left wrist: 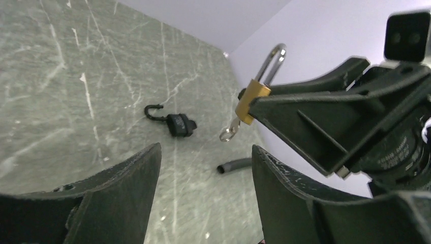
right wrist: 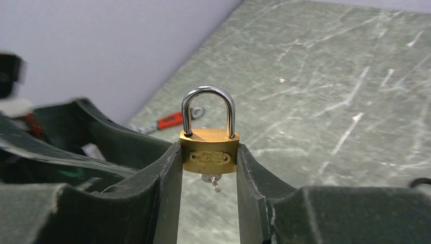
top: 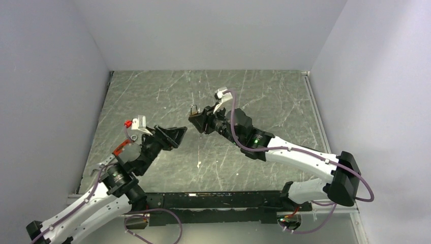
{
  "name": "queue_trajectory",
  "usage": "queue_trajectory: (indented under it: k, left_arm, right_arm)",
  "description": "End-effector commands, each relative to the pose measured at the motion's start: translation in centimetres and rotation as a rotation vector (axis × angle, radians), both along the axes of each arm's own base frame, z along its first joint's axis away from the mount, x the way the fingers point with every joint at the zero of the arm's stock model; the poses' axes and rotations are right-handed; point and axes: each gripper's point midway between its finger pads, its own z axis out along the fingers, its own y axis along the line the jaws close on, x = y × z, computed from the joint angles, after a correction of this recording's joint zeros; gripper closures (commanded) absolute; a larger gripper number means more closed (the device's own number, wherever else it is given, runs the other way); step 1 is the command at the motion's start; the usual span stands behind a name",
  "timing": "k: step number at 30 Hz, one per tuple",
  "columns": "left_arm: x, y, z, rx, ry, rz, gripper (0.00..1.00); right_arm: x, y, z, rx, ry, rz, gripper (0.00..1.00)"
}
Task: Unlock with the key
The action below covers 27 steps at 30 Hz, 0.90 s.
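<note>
My right gripper (top: 196,120) (right wrist: 209,148) is shut on the brass padlock (right wrist: 211,155), held upright above the table with its silver shackle closed. A small silvery key stub (right wrist: 211,179) with a ring hangs from its keyhole; it also shows in the left wrist view (left wrist: 227,133). No black-headed key shows in any view. My left gripper (top: 179,133) (left wrist: 206,148) is open and empty. It sits just left of the brass padlock (left wrist: 251,101), facing it and apart from it. The black padlock (left wrist: 180,125) lies on the table with its shackle open.
A short dark tube (left wrist: 236,165) lies on the grey marbled table (top: 152,101) near the black padlock. White walls close in the left, back and right sides. The right arm's body crosses the middle right of the table.
</note>
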Motion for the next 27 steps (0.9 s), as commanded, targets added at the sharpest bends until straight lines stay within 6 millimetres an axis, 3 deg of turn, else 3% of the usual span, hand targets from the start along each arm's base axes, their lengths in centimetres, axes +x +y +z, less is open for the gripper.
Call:
queue_trajectory:
  k: [1,2,4,5,8,14,21,24,27]
  left_arm:
    - [-1.9,0.8,1.7,0.218,-0.086,-0.075,0.31]
    - [-2.0,1.1,1.1,0.274,-0.057,-0.079,0.32]
    - [-2.4,1.4,1.8,0.349,-0.042,-0.1,0.36]
    - [-2.6,0.9,1.4,0.388,-0.037,-0.132,0.37]
    - [-3.8,-1.1,3.2,0.415,-0.132,-0.274,0.38]
    - [-4.0,-3.8,4.1,0.391,-0.194,-0.38,0.49]
    - [-4.0,-6.2,4.0,0.368,-0.198,-0.469,0.48]
    - [-4.1,-6.4,4.2,0.371,-0.2,-0.486,0.47]
    - [-3.6,-6.1,3.3,0.405,-0.175,-0.462,0.57]
  right_arm:
    - [0.0,-1.8,3.2,-0.088,-0.147,0.001,1.0]
    - [-0.1,-2.2,2.2,-0.156,-0.154,0.011,1.0]
    - [-0.6,-2.7,0.7,-0.257,-0.195,0.052,1.0]
    - [-1.1,-2.8,0.1,-0.296,-0.225,0.095,1.0]
    - [-3.7,-2.5,-1.5,-0.392,-0.299,0.276,1.0]
    - [-6.3,-2.8,-1.2,-0.357,-0.401,0.402,1.0]
    - [-7.1,-2.6,-2.3,-0.399,-0.389,0.472,1.0]
    - [-6.9,-2.6,-2.6,-0.414,-0.388,0.471,1.0]
    - [-7.2,-2.7,-2.3,-0.401,-0.401,0.478,1.0]
